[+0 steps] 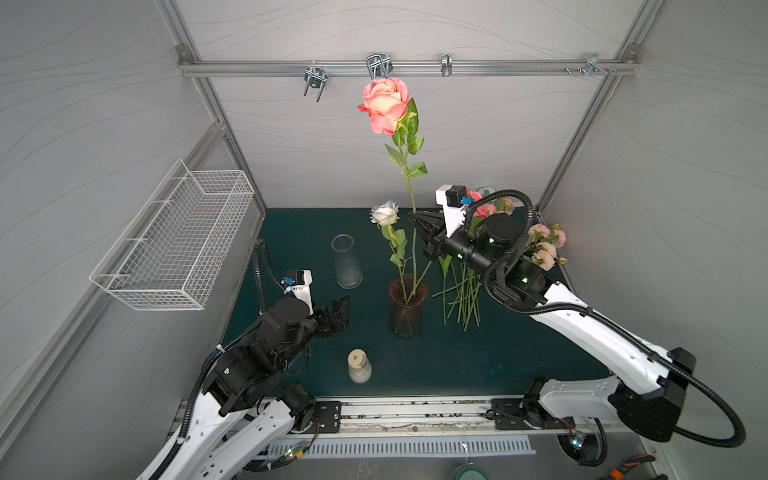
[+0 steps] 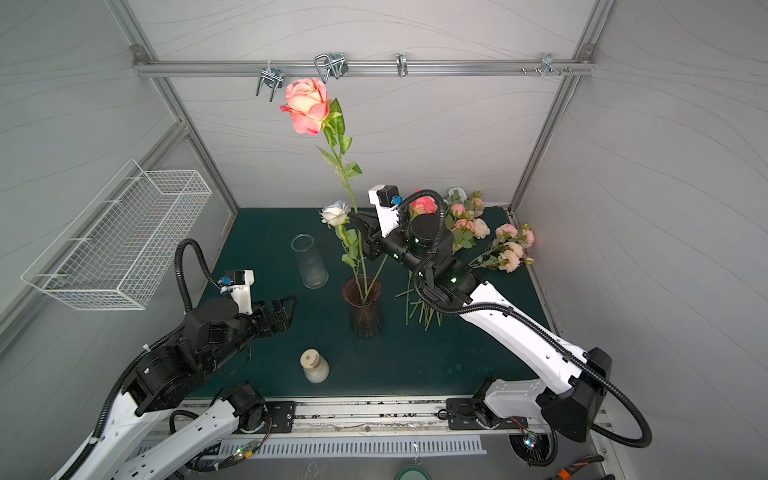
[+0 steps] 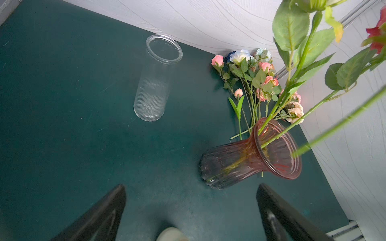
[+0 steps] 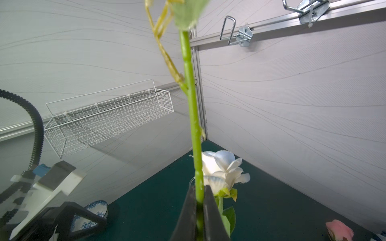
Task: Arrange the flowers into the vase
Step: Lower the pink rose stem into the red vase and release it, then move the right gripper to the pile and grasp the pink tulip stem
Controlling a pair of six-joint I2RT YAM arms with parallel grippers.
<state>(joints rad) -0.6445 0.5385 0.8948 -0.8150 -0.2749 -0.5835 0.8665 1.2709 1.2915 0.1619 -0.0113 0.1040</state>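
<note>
On the counter (image 1: pixel 457 365), the right hand (image 1: pixel 413 216) grips a coral rose (image 1: pixel 385 104) with its stem end just over the vase's mouth, a white rose (image 1: pixel 385 212) crowding its stem, loose flowers (image 3: pixel 253 83) heaped at the far right corner, left hand (image 1: pixel 340 305) agape.

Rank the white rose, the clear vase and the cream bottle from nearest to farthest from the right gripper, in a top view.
1. White rose, just left of the right gripper.
2. Clear vase, farther left on the mat.
3. Cream bottle, near the front edge.
</note>
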